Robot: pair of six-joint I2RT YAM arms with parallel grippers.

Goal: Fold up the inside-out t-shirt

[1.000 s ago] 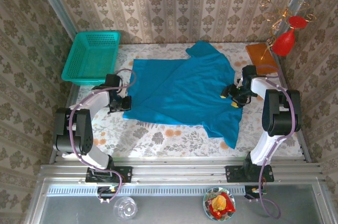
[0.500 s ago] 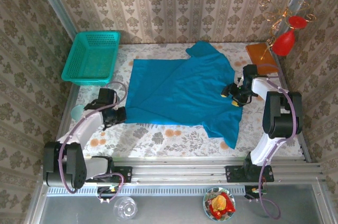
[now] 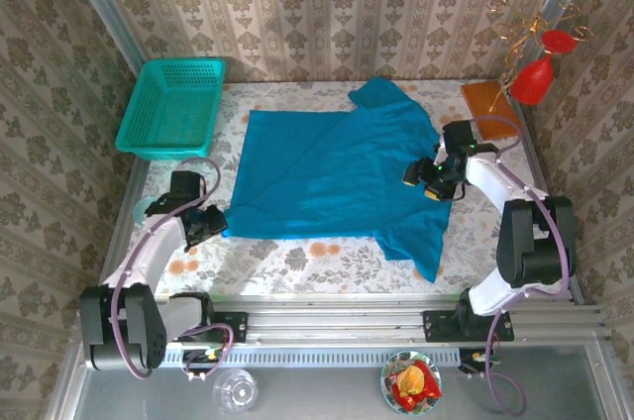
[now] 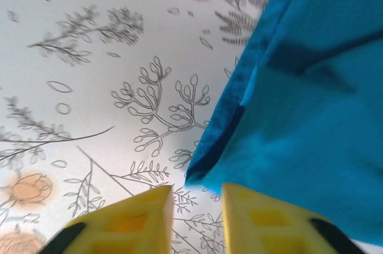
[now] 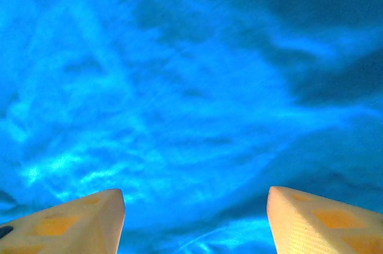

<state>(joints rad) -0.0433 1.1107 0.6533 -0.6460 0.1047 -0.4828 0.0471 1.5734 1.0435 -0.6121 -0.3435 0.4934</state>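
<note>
Sharing one table (image 3: 297, 257): one t-shirt (image 3: 327, 172), one basket (image 3: 173, 108), left pincer (image 3: 216, 227), right pincer (image 3: 420, 186).

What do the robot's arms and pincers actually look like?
The left arm and right arm are white, with black joints and looping lilac cables. The left pincer and right pincer each end in two yellow wedge-shaped fingers.

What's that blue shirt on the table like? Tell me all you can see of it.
The t-shirt is plain blue-teal soft cloth, unprinted, lying mostly flat on the flowered table. A diagonal fold line crosses its left half; one short sleeve pokes out at the far edge. Its near-left corner lies just ahead of the left claw, not pinched. The open right claw is over its wrinkled right side; contact is unclear.
</note>
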